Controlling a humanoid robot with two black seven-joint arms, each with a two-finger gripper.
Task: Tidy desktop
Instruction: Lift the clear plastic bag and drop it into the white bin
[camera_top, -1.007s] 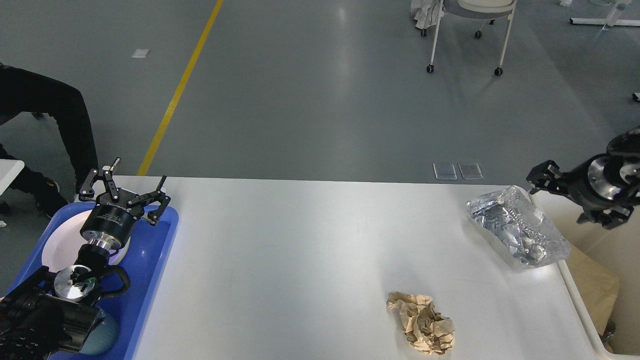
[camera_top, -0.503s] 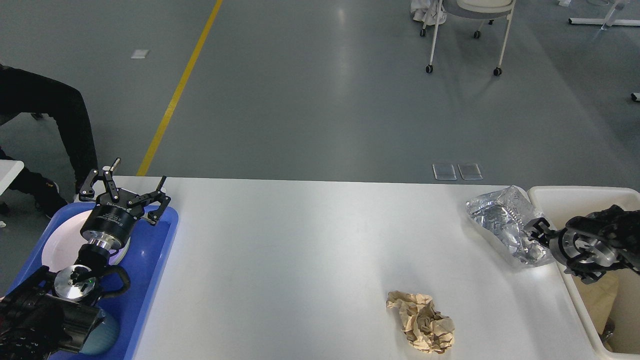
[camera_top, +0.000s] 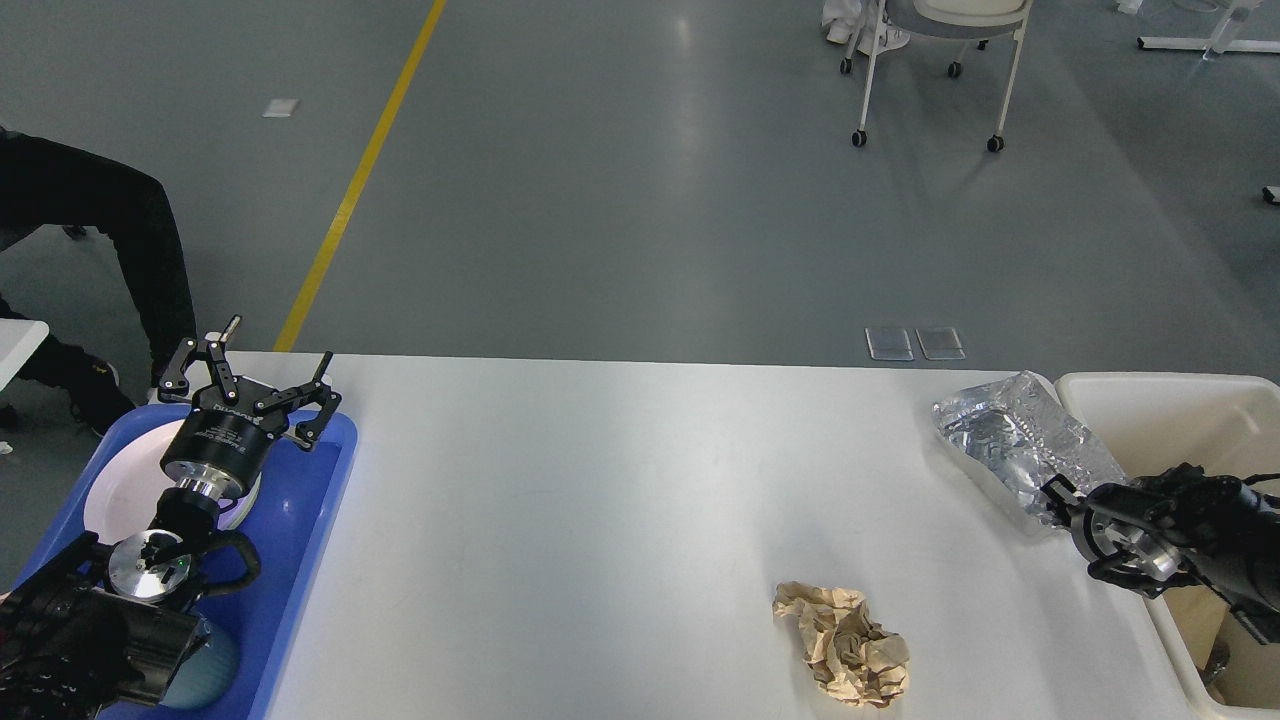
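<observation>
The white desktop (camera_top: 600, 520) holds a crumpled brown paper ball (camera_top: 845, 645) near the front right and a crinkled silver foil bag (camera_top: 1015, 445) at the right edge. My right gripper (camera_top: 1058, 500) comes in low from the right, over the bin's rim, with its tip at the near end of the foil bag. It is small and dark, so I cannot tell whether it is open or holding anything. My left gripper (camera_top: 250, 375) is open and empty, hovering over the far end of the blue tray (camera_top: 310, 520).
A cream-white bin (camera_top: 1170, 410) stands against the table's right edge with brown paper inside. The blue tray holds a white plate (camera_top: 115, 490) and a grey-blue rounded object (camera_top: 208, 668). A person's dark leg (camera_top: 150, 250) is at far left and a wheeled chair (camera_top: 940, 60) stands beyond.
My right arm has come down from above the bin's far corner and moved nearer, its tip now at the foil bag's near end. The left arm, bag and paper have not moved.
</observation>
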